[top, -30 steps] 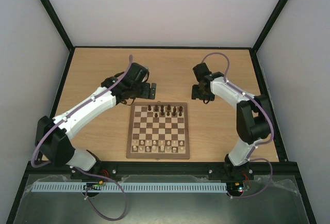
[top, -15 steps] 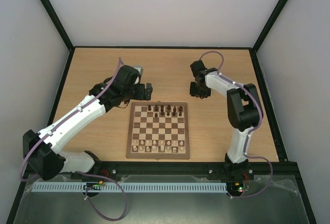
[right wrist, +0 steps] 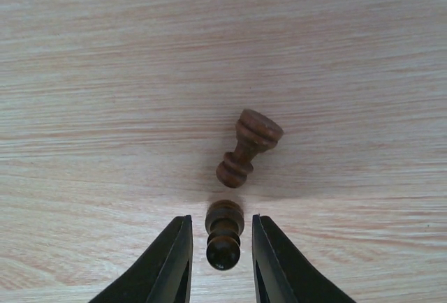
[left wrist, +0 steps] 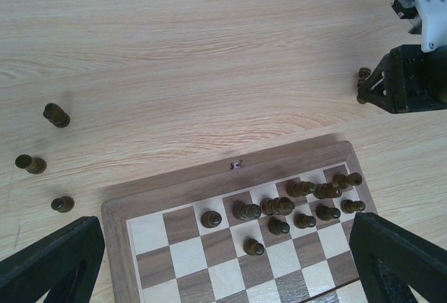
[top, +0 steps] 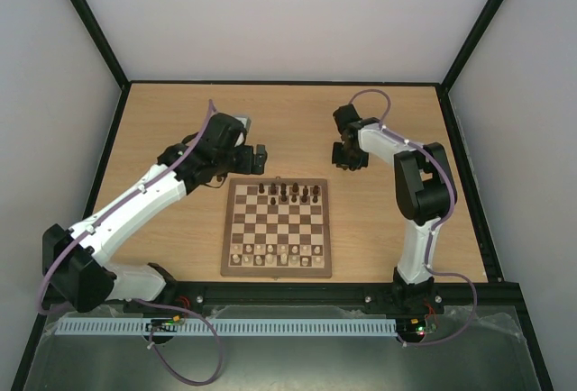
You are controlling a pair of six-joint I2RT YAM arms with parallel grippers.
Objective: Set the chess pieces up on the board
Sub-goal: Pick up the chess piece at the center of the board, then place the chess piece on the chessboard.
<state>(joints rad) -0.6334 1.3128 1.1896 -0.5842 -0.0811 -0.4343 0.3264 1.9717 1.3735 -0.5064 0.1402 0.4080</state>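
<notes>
Left arm is sitting pulled back versus a second ago, shoulder link swung toward the near-left. Right arm is staying bent, its wrist just beyond the far right corner of the board (top: 277, 270).

Right gripper (right wrist: 222, 261) is hovering low over the table (left wrist: 209, 38) just beyond that corner, fingers straddling a dark pawn (right wrist: 225, 237). Looks like thin gaps on both sides, so it's narrowed but not clamping, though the angle is steep. Tipped dark piece (right wrist: 248, 149) is lying on its side just past the pawn, not touching it.

Left gripper (top: 259, 159) is hanging spread wide above the board's far left corner, holding nothing.

Dark pieces (left wrist: 279, 207) are clustering on the board's far rows, pale pieces (top: 275, 254) lining the near rows. Three loose dark pieces (left wrist: 56, 115) are sitting on the table off the far left corner.
</notes>
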